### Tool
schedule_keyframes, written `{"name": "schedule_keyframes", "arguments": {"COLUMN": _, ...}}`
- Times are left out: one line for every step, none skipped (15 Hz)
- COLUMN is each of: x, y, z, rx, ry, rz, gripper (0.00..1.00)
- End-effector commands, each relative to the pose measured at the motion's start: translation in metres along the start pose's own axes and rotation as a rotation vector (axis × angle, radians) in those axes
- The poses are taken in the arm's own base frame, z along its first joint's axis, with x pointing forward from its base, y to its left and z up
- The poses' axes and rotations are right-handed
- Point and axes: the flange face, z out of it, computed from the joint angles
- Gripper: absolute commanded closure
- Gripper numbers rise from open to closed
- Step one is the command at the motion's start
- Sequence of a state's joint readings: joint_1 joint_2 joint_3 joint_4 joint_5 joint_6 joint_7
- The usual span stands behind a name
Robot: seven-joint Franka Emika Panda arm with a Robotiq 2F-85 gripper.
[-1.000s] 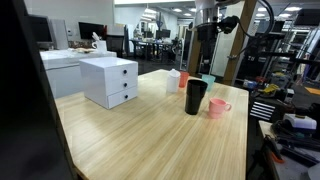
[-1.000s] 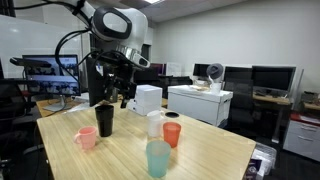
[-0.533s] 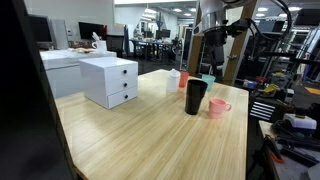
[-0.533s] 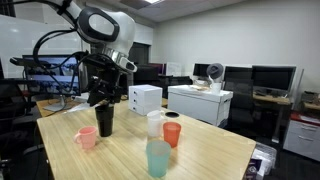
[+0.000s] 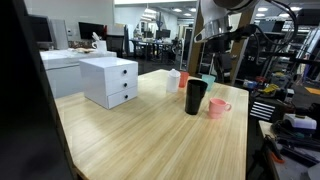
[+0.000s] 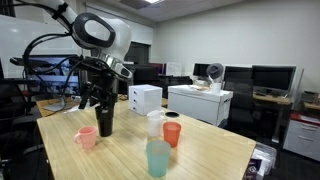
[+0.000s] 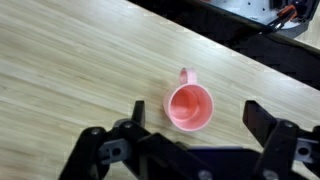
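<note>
A pink mug (image 7: 189,106) stands upright and empty on the wooden table (image 7: 70,60), straight below my gripper (image 7: 197,113) in the wrist view. The gripper is open, with one finger on each side of the mug and well above it. In both exterior views the gripper (image 5: 220,66) (image 6: 96,97) hangs above the pink mug (image 5: 217,108) (image 6: 87,137), which stands next to a tall black cup (image 5: 195,96) (image 6: 105,118). The gripper holds nothing.
A white cup (image 6: 154,123), an orange cup (image 6: 172,133) and a teal cup (image 6: 158,157) stand close together on the table. A white three-drawer box (image 5: 110,80) (image 6: 146,98) stands farther along. The table edge and dark equipment (image 7: 250,25) lie just past the mug.
The arm has swung sideways from over the black cup to over the pink mug. The cups have not moved.
</note>
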State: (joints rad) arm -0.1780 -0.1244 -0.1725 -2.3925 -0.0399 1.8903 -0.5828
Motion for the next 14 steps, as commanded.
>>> {"name": "schedule_keyframes", "arguments": {"x": -0.011, "y": 0.002, "z": 0.013, "rx": -0.02, "ry": -0.024, "rz": -0.054, "gripper": 0.0}}
{"name": "schedule_keyframes", "arguments": {"x": -0.013, "y": 0.004, "z": 0.018, "rx": -0.02, "ry": -0.033, "rz": -0.057, "gripper": 0.0}}
{"name": "schedule_keyframes", "arguments": {"x": -0.014, "y": 0.005, "z": 0.022, "rx": -0.022, "ry": -0.043, "rz": -0.059, "gripper": 0.0}}
{"name": "schedule_keyframes", "arguments": {"x": -0.015, "y": 0.006, "z": 0.026, "rx": -0.024, "ry": -0.054, "rz": -0.061, "gripper": 0.0}}
{"name": "schedule_keyframes", "arguments": {"x": -0.016, "y": 0.006, "z": 0.03, "rx": -0.029, "ry": -0.061, "rz": -0.063, "gripper": 0.0}}
{"name": "schedule_keyframes", "arguments": {"x": -0.017, "y": 0.006, "z": 0.034, "rx": -0.033, "ry": -0.068, "rz": -0.066, "gripper": 0.0}}
{"name": "schedule_keyframes", "arguments": {"x": -0.016, "y": 0.005, "z": 0.037, "rx": -0.043, "ry": -0.069, "rz": -0.065, "gripper": 0.0}}
{"name": "schedule_keyframes", "arguments": {"x": -0.015, "y": 0.005, "z": 0.041, "rx": -0.051, "ry": -0.07, "rz": -0.065, "gripper": 0.0}}
{"name": "schedule_keyframes", "arguments": {"x": -0.014, "y": 0.004, "z": 0.044, "rx": -0.059, "ry": -0.069, "rz": -0.06, "gripper": 0.0}}
{"name": "schedule_keyframes", "arguments": {"x": -0.015, "y": 0.003, "z": 0.048, "rx": -0.064, "ry": -0.07, "rz": -0.06, "gripper": 0.0}}
{"name": "schedule_keyframes", "arguments": {"x": -0.015, "y": 0.002, "z": 0.051, "rx": -0.07, "ry": -0.07, "rz": -0.065, "gripper": 0.0}}
{"name": "schedule_keyframes", "arguments": {"x": -0.015, "y": 0.001, "z": 0.055, "rx": -0.08, "ry": -0.061, "rz": -0.069, "gripper": 0.0}}
{"name": "schedule_keyframes", "arguments": {"x": -0.015, "y": 0.0, "z": 0.059, "rx": -0.086, "ry": -0.051, "rz": -0.068, "gripper": 0.0}}
{"name": "schedule_keyframes", "arguments": {"x": -0.015, "y": 0.0, "z": 0.062, "rx": -0.085, "ry": -0.043, "rz": -0.06, "gripper": 0.0}}
